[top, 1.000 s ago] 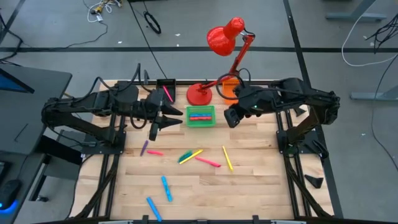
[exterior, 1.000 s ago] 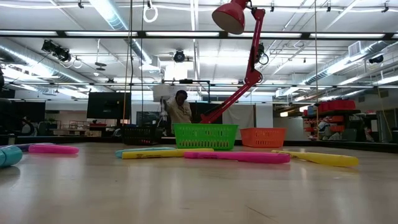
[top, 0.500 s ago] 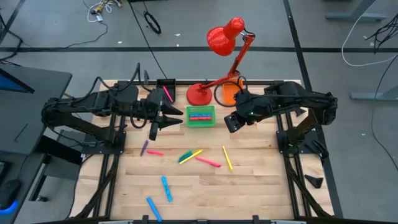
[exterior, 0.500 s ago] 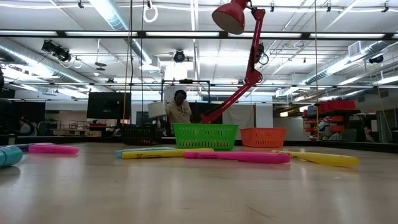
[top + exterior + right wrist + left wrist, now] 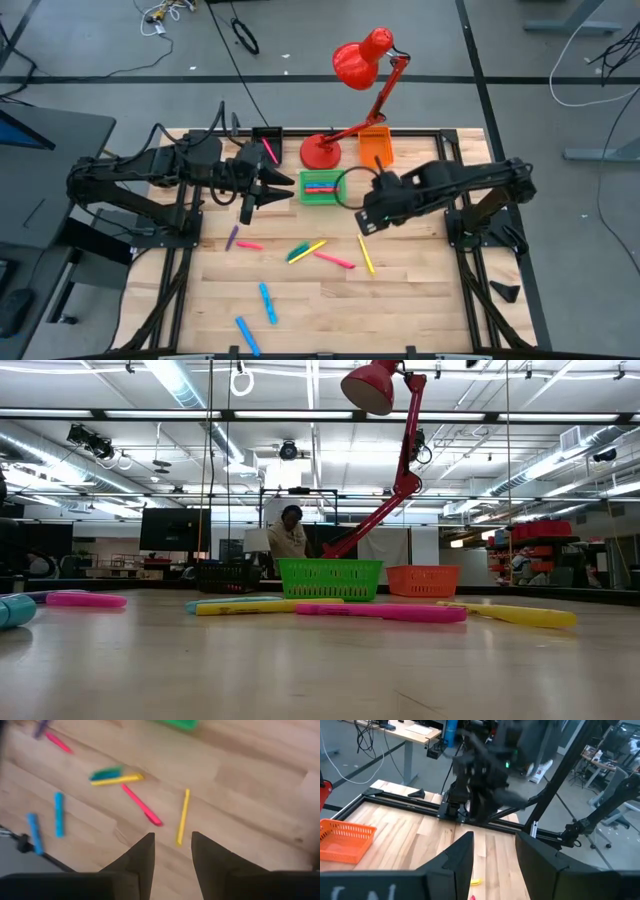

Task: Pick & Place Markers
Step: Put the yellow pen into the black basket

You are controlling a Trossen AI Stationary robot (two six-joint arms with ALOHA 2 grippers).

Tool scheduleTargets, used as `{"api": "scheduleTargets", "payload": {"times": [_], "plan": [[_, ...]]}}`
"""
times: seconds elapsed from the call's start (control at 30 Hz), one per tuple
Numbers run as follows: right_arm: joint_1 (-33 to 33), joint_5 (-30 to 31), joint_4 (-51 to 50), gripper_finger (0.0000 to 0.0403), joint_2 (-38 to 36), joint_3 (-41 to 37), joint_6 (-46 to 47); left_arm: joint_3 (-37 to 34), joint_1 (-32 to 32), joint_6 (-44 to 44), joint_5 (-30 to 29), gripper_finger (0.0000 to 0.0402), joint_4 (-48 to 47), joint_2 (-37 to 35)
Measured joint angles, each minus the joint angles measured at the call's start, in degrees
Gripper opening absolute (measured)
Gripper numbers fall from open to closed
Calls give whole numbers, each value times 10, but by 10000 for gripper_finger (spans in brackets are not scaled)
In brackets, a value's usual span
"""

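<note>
Several markers lie flat and loose on the wooden table: a yellow one, a pink one, a green-and-yellow pair, two blue ones, and a purple and a pink at the left. My right gripper hangs open above the table, pointing down, just beyond the yellow marker's far end. My left gripper hovers open and level, left of the green bin. Neither holds anything.
The green bin holds several markers. A black bin with a pink marker and an orange bin stand at the far edge. A red lamp stands on its base between them. A person stands in the room beyond the table.
My right gripper has come down and moved from beside the orange bin toward the near edge. It has tipped from slanting to pointing down and now stands over the yellow marker's far end. The orange bin is uncovered. My left gripper has kept still.
</note>
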Motion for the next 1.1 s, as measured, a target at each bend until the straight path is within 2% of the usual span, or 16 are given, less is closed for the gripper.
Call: {"api": "scheduleTargets", "payload": {"times": [0.23,0.53,0.77,1.1], "plan": [[18,-39,71,130,0,-91,30,0,0,0,0,151,0,0],[33,-39,142,130,0,-180,86,0,0,0,0,151,0,0],[34,-44,254,130,0,-256,95,0,0,0,0,151,0,0],[34,-48,332,130,4,-337,124,0,0,0,21,151,0,0]]}}
